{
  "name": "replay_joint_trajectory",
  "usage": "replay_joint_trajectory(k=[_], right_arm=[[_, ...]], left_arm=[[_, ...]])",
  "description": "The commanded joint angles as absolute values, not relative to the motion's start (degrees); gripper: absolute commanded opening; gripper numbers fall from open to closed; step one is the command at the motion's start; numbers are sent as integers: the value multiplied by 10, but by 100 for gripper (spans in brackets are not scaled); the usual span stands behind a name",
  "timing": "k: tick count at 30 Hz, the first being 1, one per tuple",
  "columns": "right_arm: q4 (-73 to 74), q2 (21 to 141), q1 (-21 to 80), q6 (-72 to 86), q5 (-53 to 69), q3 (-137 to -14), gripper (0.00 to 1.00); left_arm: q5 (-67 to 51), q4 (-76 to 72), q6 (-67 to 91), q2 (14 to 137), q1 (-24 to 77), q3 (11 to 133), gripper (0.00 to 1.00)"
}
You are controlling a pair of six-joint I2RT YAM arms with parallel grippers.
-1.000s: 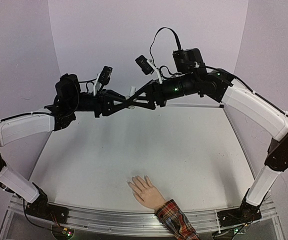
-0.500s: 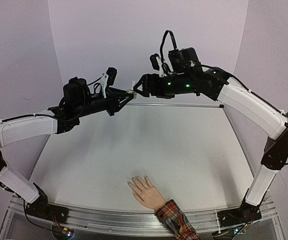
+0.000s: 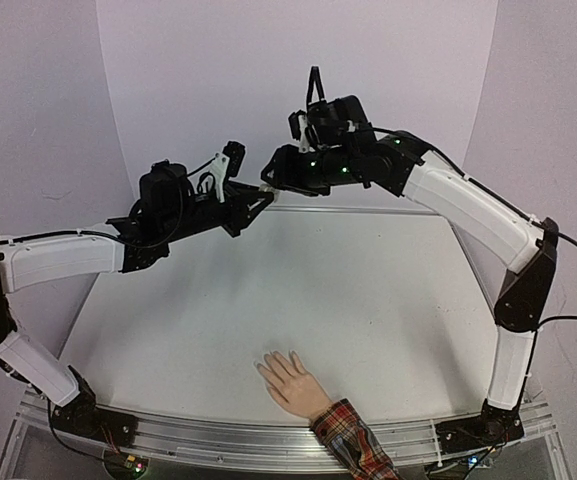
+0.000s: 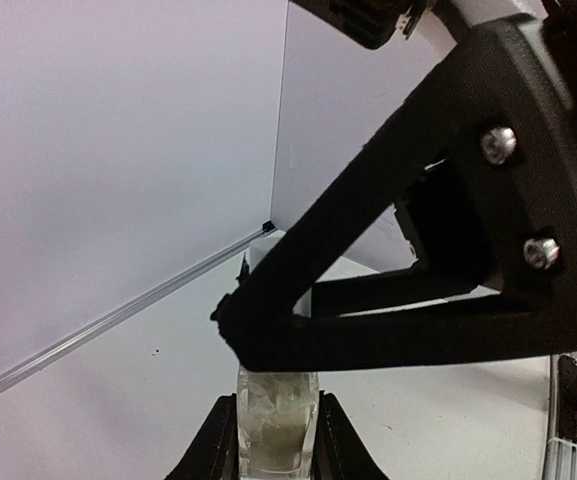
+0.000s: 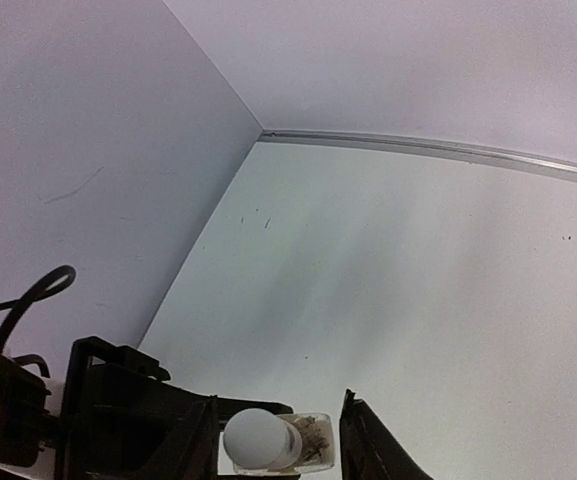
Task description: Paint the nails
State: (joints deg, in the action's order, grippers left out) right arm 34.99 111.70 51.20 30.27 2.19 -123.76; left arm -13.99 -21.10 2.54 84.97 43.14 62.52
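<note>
Right now I am holding both arms up over the far edge of the counter (image 3: 388, 300), with their tips meeting in mid-air. My left tool (image 4: 276, 445) is clamping a small clear polish bottle (image 4: 276, 405), its fingers standing narrow around the glass. My right tool (image 5: 278, 445) is reaching in from the opposite side. Its fingers are standing on either side of the bottle and its white cap (image 5: 253, 438), but I cannot tell whether they are pressing on it or only flanking it. In the left wrist view, one black finger of the right tool is crossing in front of the bottle, its tip just beside the bottle's upper end.

The mannequin hand (image 3: 290, 380) is lying palm down at about the middle of the near edge of the counter, well apart from both tools. Its fingers are pointing toward the far left corner. The nails (image 3: 268, 365) are showing only as tiny pale tips, too small for me to tell whether any are carrying colour. The red plaid cuff (image 3: 353, 440) is hanging over the near edge.
</note>
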Motion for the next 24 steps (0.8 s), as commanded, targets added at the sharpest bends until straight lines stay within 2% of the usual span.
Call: replay_joint_trajectory(k=[1, 3, 5, 8, 13, 17, 20, 22, 23, 24], right_arm=[[352, 1127, 515, 284, 31, -1270, 29], [352, 1122, 515, 262, 41, -1267, 11], [352, 1111, 514, 226, 65, -1258, 1], [330, 1072, 509, 147, 172, -1216, 0], [256, 999, 499, 61, 414, -1100, 0], [238, 974, 499, 39, 486, -1078, 0], [239, 970, 499, 42, 489, -1077, 3], [238, 965, 499, 47, 475, -1072, 10], [238, 962, 498, 51, 456, -1069, 17], [238, 957, 499, 60, 428, -1066, 29]], left_arm=[[-143, -246, 28, 845, 435, 654, 0], [-168, -241, 31, 838, 435, 654, 0], [-205, -232, 35, 823, 434, 650, 0], [-336, -233, 58, 791, 423, 634, 0], [-556, -317, 190, 764, 385, 613, 0], [-662, -376, 271, 775, 371, 618, 0], [-680, -373, 279, 788, 369, 629, 0], [-665, -366, 264, 788, 366, 631, 0], [-651, -351, 251, 786, 364, 631, 0], [-627, -326, 226, 783, 364, 633, 0]])
